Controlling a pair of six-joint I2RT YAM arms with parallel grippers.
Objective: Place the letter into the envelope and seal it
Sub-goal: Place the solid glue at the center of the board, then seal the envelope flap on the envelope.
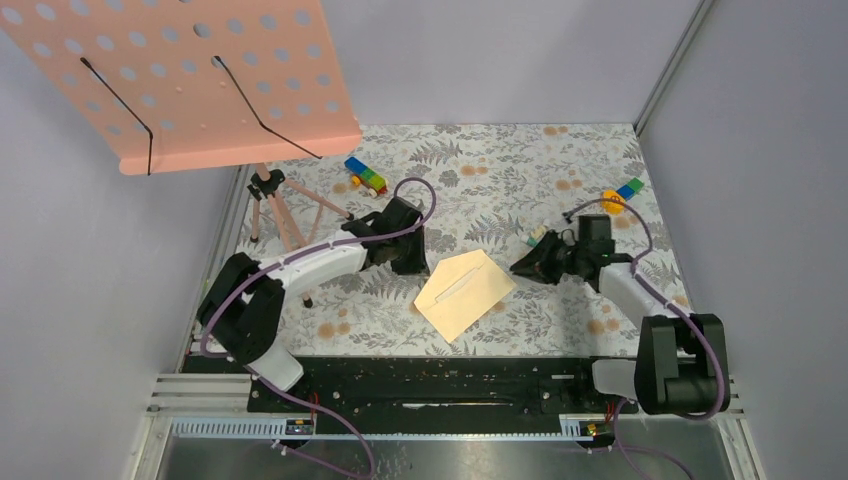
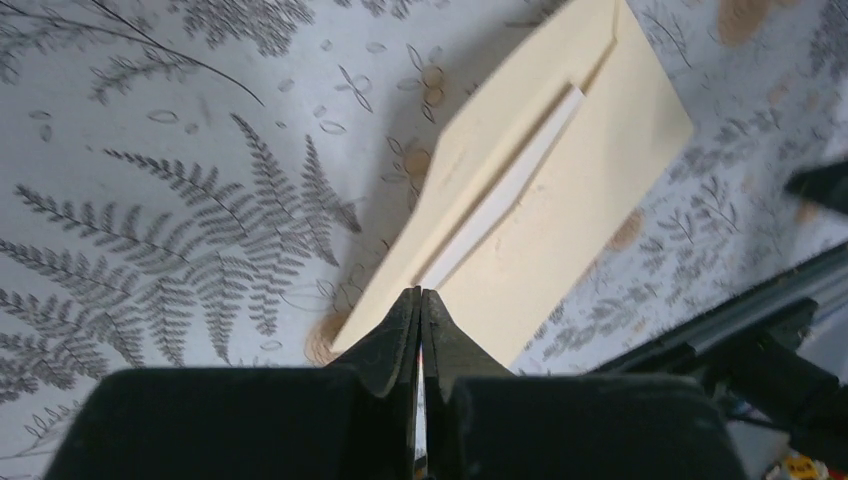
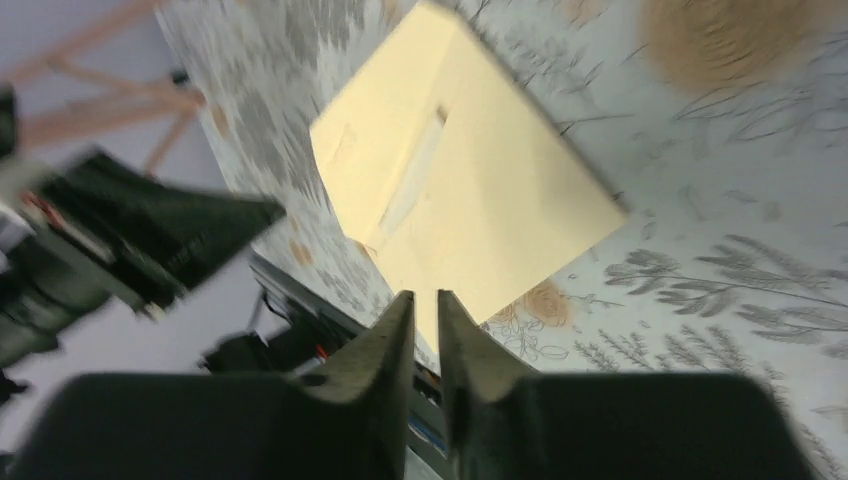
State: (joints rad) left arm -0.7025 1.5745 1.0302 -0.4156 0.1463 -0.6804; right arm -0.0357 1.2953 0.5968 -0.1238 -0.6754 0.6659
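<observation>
The envelope (image 1: 470, 300) lies flat on the fern-patterned table (image 1: 520, 180), in the middle between my two arms and turned at a slant. Its flap side faces up. A thin pale strip of the letter (image 2: 505, 190) shows along the mouth, and the rest of the sheet is hidden inside. The flap is not pressed flat over that strip.

My left gripper (image 2: 421, 297) is closed tight, fingertips meeting, with nothing between them. It sits low, just beside the envelope's left corner. From my left wrist camera the tips overlap that corner, but I cannot tell whether they touch the paper.

My right gripper (image 3: 420, 300) has a narrow gap between its fingers and is empty. It hangs near the envelope's right corner, clear of it, pointing toward it. The view from that wrist is blurred.

Toward the back of the table lie two small clusters of coloured blocks (image 1: 366, 176). At the back left a pink perforated board (image 1: 200, 70) stands on a tripod.
</observation>
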